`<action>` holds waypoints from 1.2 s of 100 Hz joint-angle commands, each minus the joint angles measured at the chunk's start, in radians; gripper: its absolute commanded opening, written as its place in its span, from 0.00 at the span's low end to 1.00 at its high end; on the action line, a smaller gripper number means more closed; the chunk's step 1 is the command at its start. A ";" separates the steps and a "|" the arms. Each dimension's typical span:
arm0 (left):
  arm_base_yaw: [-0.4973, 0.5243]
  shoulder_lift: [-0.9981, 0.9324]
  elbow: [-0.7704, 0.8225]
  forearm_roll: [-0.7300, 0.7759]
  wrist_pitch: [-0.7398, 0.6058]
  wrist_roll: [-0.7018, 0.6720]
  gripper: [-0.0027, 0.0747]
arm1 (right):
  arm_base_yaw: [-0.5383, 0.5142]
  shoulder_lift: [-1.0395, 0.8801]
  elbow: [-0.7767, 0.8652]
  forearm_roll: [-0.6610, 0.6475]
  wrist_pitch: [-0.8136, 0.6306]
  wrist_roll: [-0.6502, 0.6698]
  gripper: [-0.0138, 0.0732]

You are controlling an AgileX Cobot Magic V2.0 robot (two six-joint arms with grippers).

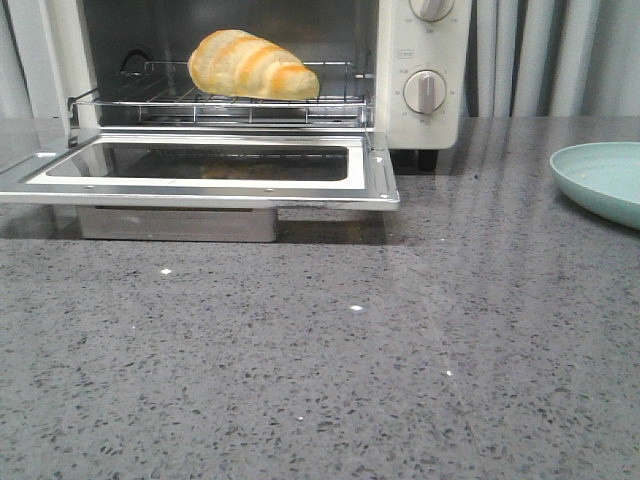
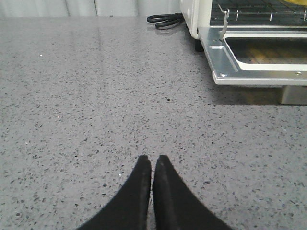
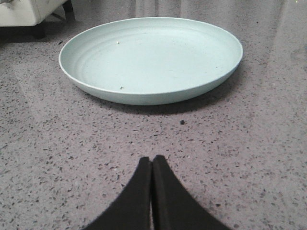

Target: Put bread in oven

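Bread [image 1: 252, 66] lies on the wire rack [image 1: 220, 100] inside the oven [image 1: 420, 120], its browner tip pointing right and its paler, rounder end to the left. The oven stands at the far left of the grey speckled worktop [image 1: 320, 360]. Its glass-windowed door [image 1: 200, 168] hangs fully open and flat, reaching toward the near side, with the rack just behind its hinge edge. Two round knobs [image 1: 425, 90] sit one above the other on the cream panel to the right of the opening.

A pale green plate [image 3: 151, 60] rests on the worktop at the far right, well apart from the oven, holding nothing but a few crumbs. A black cable [image 2: 165, 20] lies coiled on the worktop beside the oven's left side.

The left gripper [image 2: 152, 160] hovers low over bare worktop to the left of the open door, jaws pressed together with nothing between them. The right gripper [image 3: 152, 160] sits just short of the plate on its near side, jaws likewise pressed together and holding nothing. Neither arm shows in the front view.
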 commanded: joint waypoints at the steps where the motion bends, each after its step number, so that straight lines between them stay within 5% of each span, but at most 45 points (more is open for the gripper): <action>1: -0.010 -0.026 0.020 -0.006 -0.061 0.001 0.01 | -0.004 -0.021 0.025 -0.002 -0.021 -0.002 0.08; 120: -0.010 -0.026 0.020 -0.048 -0.047 0.001 0.01 | -0.004 -0.021 0.025 -0.002 -0.021 -0.002 0.08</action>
